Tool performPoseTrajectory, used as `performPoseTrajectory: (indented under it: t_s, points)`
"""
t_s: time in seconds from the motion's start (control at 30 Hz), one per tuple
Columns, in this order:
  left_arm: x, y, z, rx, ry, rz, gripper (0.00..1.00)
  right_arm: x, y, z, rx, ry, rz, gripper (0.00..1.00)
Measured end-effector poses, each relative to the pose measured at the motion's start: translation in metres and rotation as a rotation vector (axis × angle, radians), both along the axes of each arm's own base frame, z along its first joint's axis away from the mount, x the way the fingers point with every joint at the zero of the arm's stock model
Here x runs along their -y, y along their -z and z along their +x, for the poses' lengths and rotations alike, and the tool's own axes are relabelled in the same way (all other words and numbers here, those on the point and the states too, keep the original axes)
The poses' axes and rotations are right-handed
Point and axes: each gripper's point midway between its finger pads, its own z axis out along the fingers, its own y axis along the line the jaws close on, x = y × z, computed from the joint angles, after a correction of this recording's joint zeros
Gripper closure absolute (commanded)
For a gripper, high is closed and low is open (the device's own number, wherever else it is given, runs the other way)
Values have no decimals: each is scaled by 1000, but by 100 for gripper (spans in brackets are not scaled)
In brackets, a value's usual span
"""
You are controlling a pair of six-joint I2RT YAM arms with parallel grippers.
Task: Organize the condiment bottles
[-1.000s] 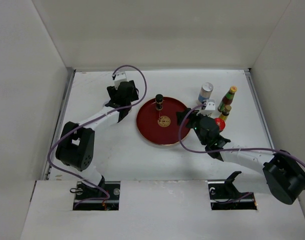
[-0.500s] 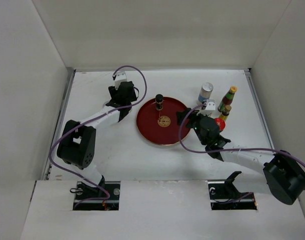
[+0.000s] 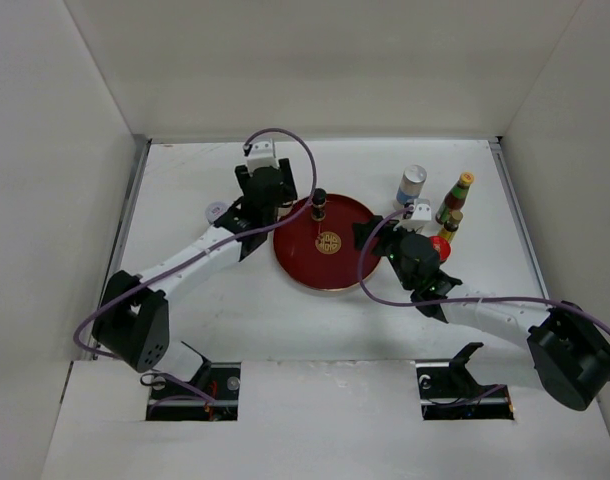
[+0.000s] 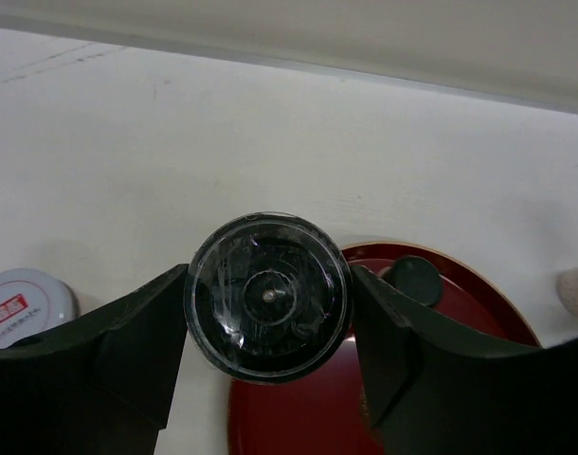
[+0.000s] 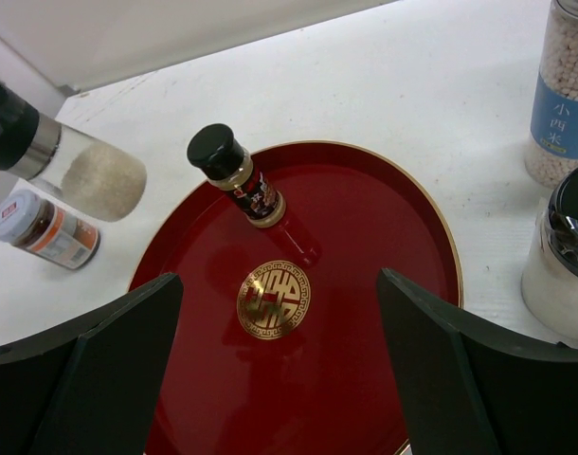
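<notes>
A white desk (image 3: 265, 320) boxed in by white walls carries a round red tray (image 3: 305, 265) at its middle. The right fingers (image 5: 81, 379) stand wide apart, empty, over the tray's near right part. The left fingers (image 4: 128, 351) are clamped on a clear black-topped shaker (image 4: 267, 296) beside its far left rim, near the black-capped bottle (image 5: 234, 175) standing on the tray and a small jar (image 5: 43, 227) on the desk. The other bottles (image 3: 457, 195) cluster to the right, the red-capped one half hidden behind the right wrist
</notes>
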Motion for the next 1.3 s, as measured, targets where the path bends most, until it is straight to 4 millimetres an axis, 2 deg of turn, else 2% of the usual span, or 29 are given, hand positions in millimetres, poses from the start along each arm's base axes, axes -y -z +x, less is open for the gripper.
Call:
performPoseTrajectory:
  t_s: [0.07,0.2,0.3,0.5,0.53,0.6,0.67,0.8,0.9,1.0,1.1,1.2,1.3]
  points:
    - [14,-1,-6,5,33,-4,58,0,0,0,0,0,0,10]
    - [36,8,-14,-13,82,9,58,0,0,0,0,0,0,10]
    - [44,25,-13,-42,95,31,59,0,0,0,0,0,0,10]
    - [54,75,-10,-133,106,98,59,0,0,0,0,0,0,10]
    - [54,80,-9,-141,103,107,59,0,0,0,0,0,0,10]
    - [56,78,-6,-123,101,94,58,0,0,0,0,0,0,10]
    - [57,78,-5,-118,101,93,50,0,0,0,0,0,0,10]
    - [58,78,-4,-112,100,93,22,0,0,0,0,0,0,9]
    - [60,68,-4,-79,95,75,11,0,0,0,0,0,0,9]
    - [52,58,-14,-54,85,62,7,0,0,0,0,0,0,9]
    - [35,42,-27,-19,57,40,3,0,0,0,0,0,0,9]
    - [4,24,-31,21,-19,4,3,0,0,0,0,0,0,9]
    - [-34,21,-27,31,-130,-12,3,0,0,0,0,0,0,9]
